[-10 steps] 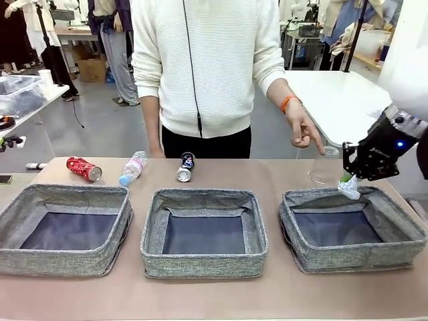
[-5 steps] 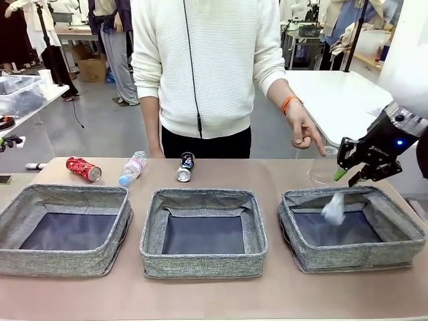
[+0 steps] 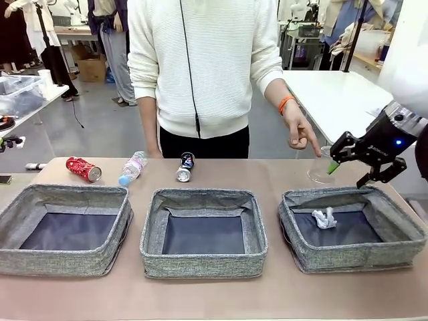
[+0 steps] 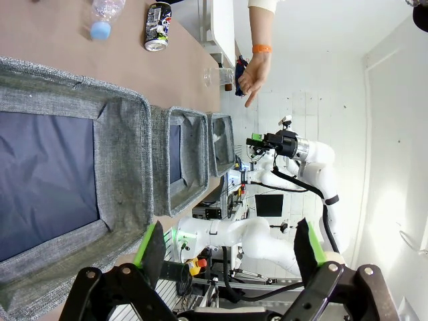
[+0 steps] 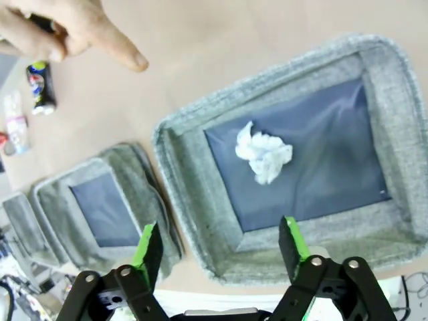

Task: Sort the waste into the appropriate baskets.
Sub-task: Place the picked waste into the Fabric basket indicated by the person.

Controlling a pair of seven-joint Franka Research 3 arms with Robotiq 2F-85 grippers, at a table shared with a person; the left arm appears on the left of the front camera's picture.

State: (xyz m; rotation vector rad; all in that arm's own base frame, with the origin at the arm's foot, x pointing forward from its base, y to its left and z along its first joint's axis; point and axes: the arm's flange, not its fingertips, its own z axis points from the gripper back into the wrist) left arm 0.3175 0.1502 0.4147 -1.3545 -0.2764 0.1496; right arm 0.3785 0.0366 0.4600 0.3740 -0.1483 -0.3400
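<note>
Paper ball [image 3: 324,217] now in basket [image 3: 354,257] below gripper [image 3: 349,172]

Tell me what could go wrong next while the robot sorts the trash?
1. The open right gripper hangs close to the person's hand, which points at the clear cup. Reaching for the cup could bump the hand.
2. The cup looks light, so a clumsy touch might tip it or push it away.
3. The red can, bottle and dark can lie on their sides near the table's far edge. A nudge might roll them off.

crumpled paper ball [image 5: 264,155] in grey basket [image 5: 190,200]
</note>
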